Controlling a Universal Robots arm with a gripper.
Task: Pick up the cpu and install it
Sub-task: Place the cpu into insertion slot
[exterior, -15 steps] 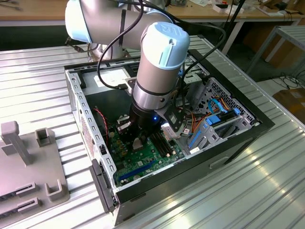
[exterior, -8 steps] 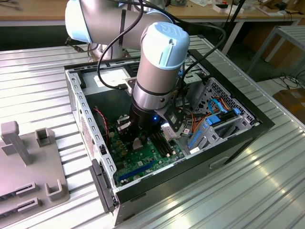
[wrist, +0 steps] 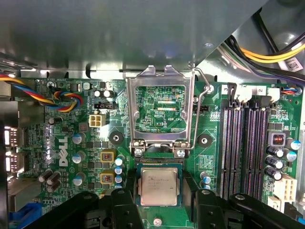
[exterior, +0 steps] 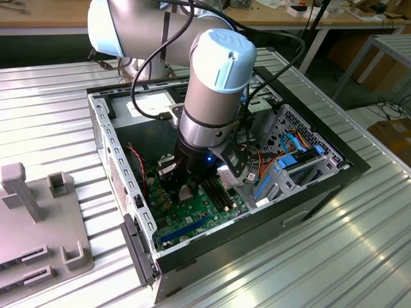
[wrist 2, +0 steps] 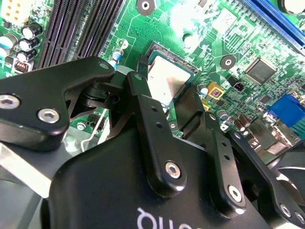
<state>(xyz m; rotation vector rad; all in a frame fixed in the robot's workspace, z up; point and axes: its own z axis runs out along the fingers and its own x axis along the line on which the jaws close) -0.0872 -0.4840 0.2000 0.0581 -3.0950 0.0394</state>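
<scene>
The cpu [wrist: 159,186], a small square chip with a silver-grey top, lies level in the black-framed socket [wrist: 159,164] on the green motherboard [wrist: 62,191]. In both wrist views my gripper [wrist: 159,192] straddles it, with one black finger [wrist: 125,202] tight against one edge and the other against the opposite edge. The second wrist view shows the cpu [wrist 2: 166,81] between the gripper [wrist 2: 165,85] fingertips [wrist 2: 141,71]. In the exterior view the gripper [exterior: 186,187] reaches down into the open computer case [exterior: 103,128].
The socket's metal load plate [wrist: 159,78] stands swung open beyond the cpu, its wire lever [wrist: 204,90] beside it. Long black memory slots [wrist: 248,143], capacitors [wrist: 77,138] and coloured cables [wrist: 62,100] surround the socket. A grey fixture [exterior: 38,218] sits at the exterior view's left.
</scene>
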